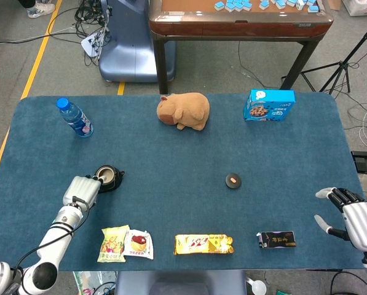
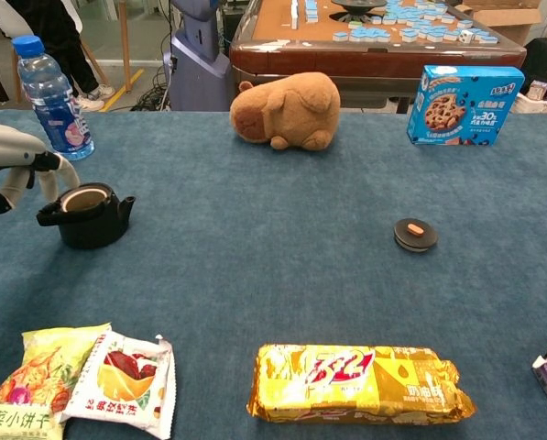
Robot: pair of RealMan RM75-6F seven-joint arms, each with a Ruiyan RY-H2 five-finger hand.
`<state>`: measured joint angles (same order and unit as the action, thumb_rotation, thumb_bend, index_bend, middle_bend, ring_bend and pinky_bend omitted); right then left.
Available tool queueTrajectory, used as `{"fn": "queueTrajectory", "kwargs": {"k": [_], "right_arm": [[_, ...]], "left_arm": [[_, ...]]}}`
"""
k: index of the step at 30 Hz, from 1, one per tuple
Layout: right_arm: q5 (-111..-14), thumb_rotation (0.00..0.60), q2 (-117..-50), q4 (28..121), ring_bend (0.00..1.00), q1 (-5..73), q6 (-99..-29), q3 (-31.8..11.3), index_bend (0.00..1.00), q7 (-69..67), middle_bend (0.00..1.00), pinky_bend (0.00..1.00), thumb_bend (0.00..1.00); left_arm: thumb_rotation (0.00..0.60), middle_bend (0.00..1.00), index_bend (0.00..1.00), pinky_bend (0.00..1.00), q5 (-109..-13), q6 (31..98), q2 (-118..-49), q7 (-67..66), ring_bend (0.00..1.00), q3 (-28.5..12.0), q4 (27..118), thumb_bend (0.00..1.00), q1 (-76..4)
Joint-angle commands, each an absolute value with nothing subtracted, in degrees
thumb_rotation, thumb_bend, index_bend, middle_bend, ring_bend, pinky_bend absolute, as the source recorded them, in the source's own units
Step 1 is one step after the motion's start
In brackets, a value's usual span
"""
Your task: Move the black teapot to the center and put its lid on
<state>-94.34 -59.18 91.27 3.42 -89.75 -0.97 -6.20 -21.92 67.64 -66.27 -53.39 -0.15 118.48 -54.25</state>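
The black teapot (image 1: 107, 178) (image 2: 87, 217) stands upright and lidless on the left side of the blue table. Its lid (image 1: 233, 180) (image 2: 415, 234), a black disc with an orange knob, lies alone right of the centre. My left hand (image 1: 82, 190) (image 2: 16, 165) hovers just left of the teapot on its handle side, fingers hanging down and apart, holding nothing. One fingertip (image 2: 69, 176) comes close to the rim; contact cannot be told. My right hand (image 1: 355, 221) is above the table's right front corner, fingers spread and empty; the chest view does not show it.
A water bottle (image 1: 75, 117) stands at the back left, a brown plush animal (image 1: 184, 110) at the back centre and a blue cookie box (image 1: 268, 104) at the back right. Snack packets (image 1: 125, 243), a yellow biscuit pack (image 1: 203, 243) and a small dark box (image 1: 276, 239) line the front edge.
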Motion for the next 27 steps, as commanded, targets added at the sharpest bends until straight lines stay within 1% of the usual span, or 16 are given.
{"fn": "queueTrajectory", "kwargs": {"k": [1, 12, 18, 27], "right_arm": [[-94.29, 0.600, -59.18, 91.27, 0.32, 3.43, -89.71, -1.00, 0.37, -6.21, 0.37, 0.43, 0.26], [-94.26, 0.600, -59.16, 91.26, 0.32, 3.48, -89.54, -1.01, 0.37, -6.22, 0.37, 0.43, 0.26], [-94.17, 0.600, -59.12, 91.28, 0.32, 3.52, -89.41, -1.03, 0.37, -6.26, 0.37, 0.43, 0.26], [-94.19, 0.600, -59.03, 91.20, 0.32, 3.50, -89.46, -1.03, 0.37, -6.57, 0.37, 0.43, 0.26]], "left_arm": [[0.600, 0.26, 0.17, 0.74, -21.32, 67.85, -66.63, -53.83, 0.23, -0.07, 118.26, 0.95, -54.74], [0.600, 0.29, 0.19, 0.74, -20.69, 67.49, -67.39, -53.51, 0.24, 0.11, 117.36, 0.95, -55.45], [0.600, 0.31, 0.21, 0.74, -21.84, 66.59, -67.95, -52.34, 0.25, 0.08, 116.38, 0.95, -55.45], [0.600, 0.32, 0.21, 0.74, -20.64, 67.24, -69.54, -53.55, 0.26, 0.48, 114.60, 0.95, -56.27]]}}
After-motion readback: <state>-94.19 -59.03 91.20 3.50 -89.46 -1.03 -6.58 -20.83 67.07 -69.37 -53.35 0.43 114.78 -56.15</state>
